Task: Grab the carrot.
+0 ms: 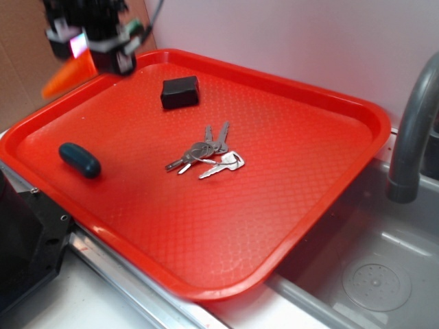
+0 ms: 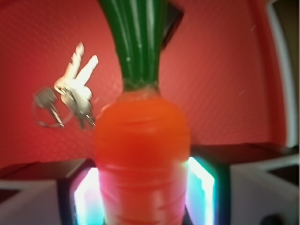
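Already held: the carrot [image 2: 140, 154] sat between the pads of the end effector [image 1: 92, 48], closed on its orange body, at the upper left of the exterior frame, above the far corner of the tray [image 1: 357, 110].
Handling: it looked light, stiff and smooth, so probably a little slippery; the thick orange part seemed a better hold than the thin tip.
Carrot shape: tapered cone, faint rings, ribbed green stem.
Tray: red plastic, fine grid texture, raised rim.
Other things: metal keys [image 1: 206, 156], a black block [image 1: 180, 92], a dark teal capsule [image 1: 79, 160].
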`<state>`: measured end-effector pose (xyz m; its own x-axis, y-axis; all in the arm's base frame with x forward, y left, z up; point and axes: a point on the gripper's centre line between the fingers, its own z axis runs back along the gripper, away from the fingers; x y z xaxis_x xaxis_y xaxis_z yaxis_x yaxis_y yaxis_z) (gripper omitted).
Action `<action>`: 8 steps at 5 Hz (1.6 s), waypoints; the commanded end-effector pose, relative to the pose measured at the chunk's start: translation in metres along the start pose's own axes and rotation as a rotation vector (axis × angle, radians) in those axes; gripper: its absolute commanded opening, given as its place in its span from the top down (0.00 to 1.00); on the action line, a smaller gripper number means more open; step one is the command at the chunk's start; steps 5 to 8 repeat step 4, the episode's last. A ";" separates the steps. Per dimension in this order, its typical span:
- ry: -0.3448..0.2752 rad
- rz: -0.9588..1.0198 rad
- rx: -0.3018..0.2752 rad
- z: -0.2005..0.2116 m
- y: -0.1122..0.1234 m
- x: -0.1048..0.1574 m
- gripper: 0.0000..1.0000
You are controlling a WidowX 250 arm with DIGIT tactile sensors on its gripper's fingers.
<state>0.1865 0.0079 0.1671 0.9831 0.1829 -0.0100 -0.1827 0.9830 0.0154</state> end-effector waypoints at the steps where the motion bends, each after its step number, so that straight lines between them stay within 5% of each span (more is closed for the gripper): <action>1: -0.059 -0.020 0.057 0.059 0.003 0.010 1.00; 8: -0.078 -0.029 0.056 0.069 0.004 0.002 1.00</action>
